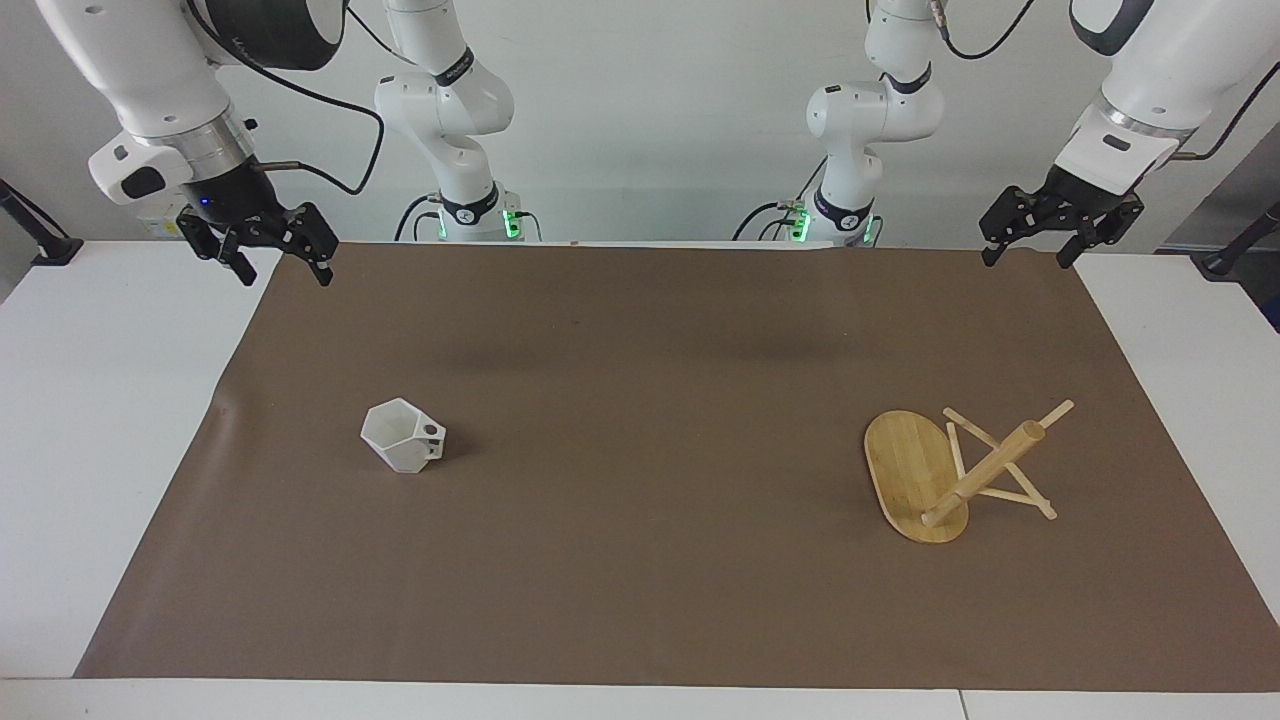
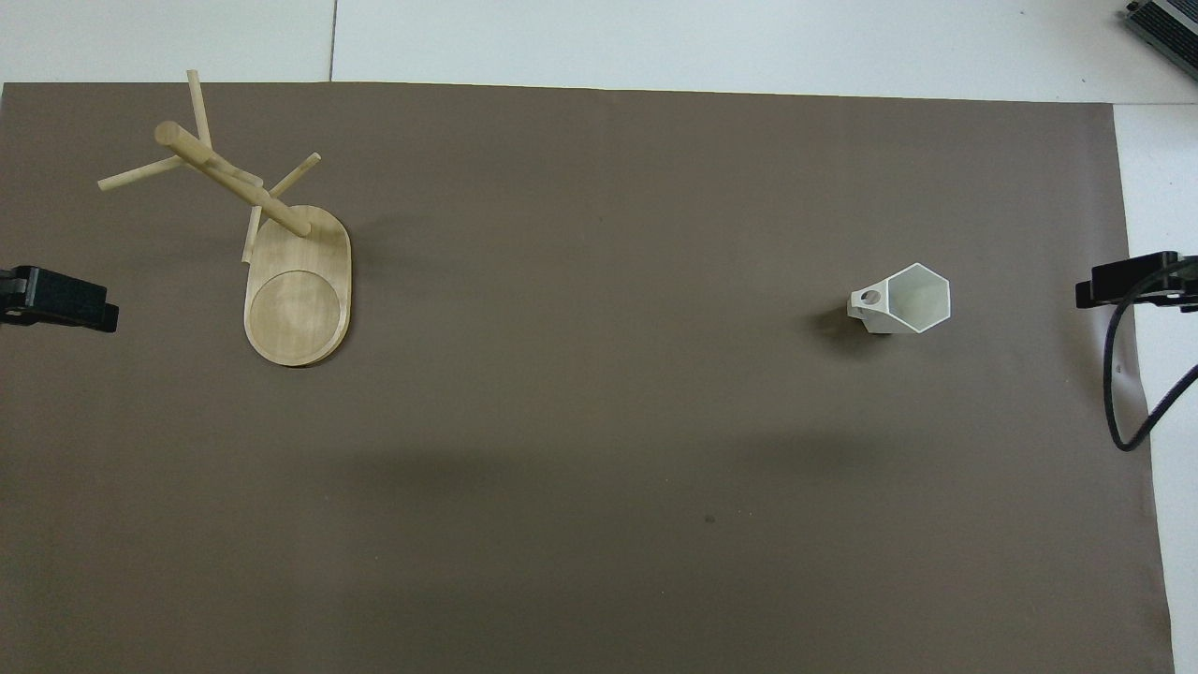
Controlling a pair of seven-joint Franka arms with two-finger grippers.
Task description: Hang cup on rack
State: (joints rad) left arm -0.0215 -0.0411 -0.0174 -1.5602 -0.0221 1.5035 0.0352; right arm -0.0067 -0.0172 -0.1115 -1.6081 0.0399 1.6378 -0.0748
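The small matte white faceted cup (image 1: 404, 437) with a hexagonal rim stands upright on the brown paper sheet (image 1: 640, 600) that covers the white worktop (image 1: 100, 400), its mouth facing up. Its blocky handle, pierced by a round hole, points toward the light bamboo rack (image 1: 935, 475), which stands well apart from the cup, toward the left arm's end of the worktop. The rack has an oval flat base, a thick round post and thin crossing pegs; in both views the post seems to lean away from the base, probably the steep camera angle, though I cannot rule out a real tilt. With the cup upright and its handle hole exposed, a peg could likely be threaded through it once the cup is lifted and turned.

Nothing is held yet. The right pincer (image 1: 258, 243) hangs spread over the sheet's edge at the cup's end of the worktop, seemingly best placed for the pick. The left pincer (image 1: 1055, 225) waits spread above the worktop's corner nearest the rack, clear of the pegs.
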